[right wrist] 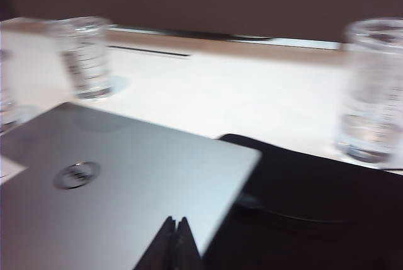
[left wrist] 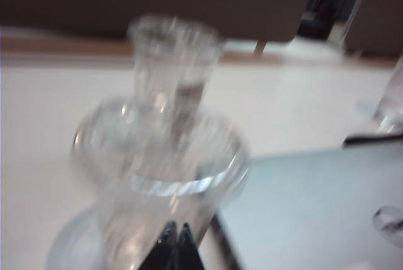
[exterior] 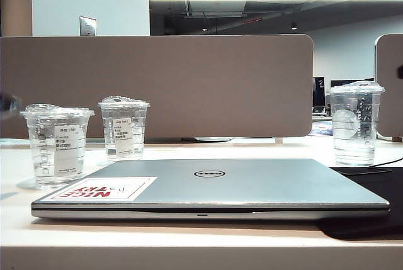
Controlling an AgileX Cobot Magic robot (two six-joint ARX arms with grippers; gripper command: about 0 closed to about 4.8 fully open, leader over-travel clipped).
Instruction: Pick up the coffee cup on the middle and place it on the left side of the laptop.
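The coffee cup (exterior: 56,147), clear with a domed lid and a straight white label, stands on the table just left of the closed silver laptop (exterior: 252,185). In the left wrist view it is blurred and close, coffee cup (left wrist: 157,169) just beyond my left gripper (left wrist: 176,226). That gripper is shut with nothing between its fingers, and the laptop's corner (left wrist: 315,207) lies beside the cup. A dark blur (exterior: 7,105) at the exterior view's left edge may be that arm. My right gripper (right wrist: 175,221) is shut and empty above the laptop's lid (right wrist: 126,175).
A twin clear cup (exterior: 124,128) stands behind the coffee cup, near the brown partition (exterior: 189,81). A taller clear cup (exterior: 356,125) stands at the right, behind a black mat (exterior: 378,188) that lies under the laptop's right end.
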